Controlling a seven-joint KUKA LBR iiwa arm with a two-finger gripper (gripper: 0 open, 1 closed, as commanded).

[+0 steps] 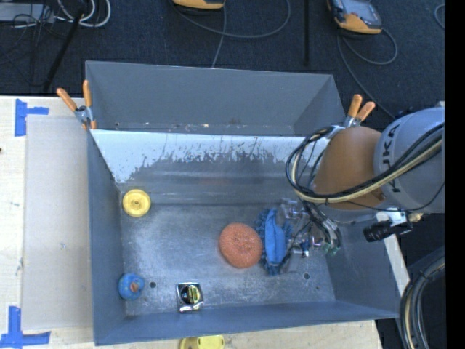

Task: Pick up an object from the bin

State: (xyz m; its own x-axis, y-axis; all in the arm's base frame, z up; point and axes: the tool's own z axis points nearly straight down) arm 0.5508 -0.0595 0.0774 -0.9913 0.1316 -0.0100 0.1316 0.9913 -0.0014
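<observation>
**Reference landmark.** The orange-red ball (240,245) has a rough surface. It lies on the floor of the grey metal bin (211,115), right of the floor's middle and towards the near wall. All positions below are given relative to this ball.

**Gripper position.** The gripper (298,240) is down inside the bin, to the right of the ball and level with it, low over the floor and near the right-hand wall. The arm enters over the right rim. Its orange wrist cover (349,162) and the looped cables (305,167) sit to the right of the ball and farther back, higher than the gripper.

**Jaw state.** Cannot be told. The metal end of the gripper overlaps the blue thing beside it, and the view does not separate the two.

**Task thing.** A blue crumpled thing (273,240), longer than it is wide, lies between the ball and the gripper. Its left edge is just beside the ball's right side, and its right edge meets the gripper. Whether the gripper holds it cannot be told.

**Other contents.**
- A yellow round thing (136,203) lies well apart to the left of the ball and farther back, close to the left wall.
- A small blue round thing with an orange spot (131,286) lies well to the left of the ball and nearer the front, in the near-left corner.
- A small black-and-yellow thing in a silvery frame (189,295) lies left of the ball and in front of it, near the front wall.
</observation>
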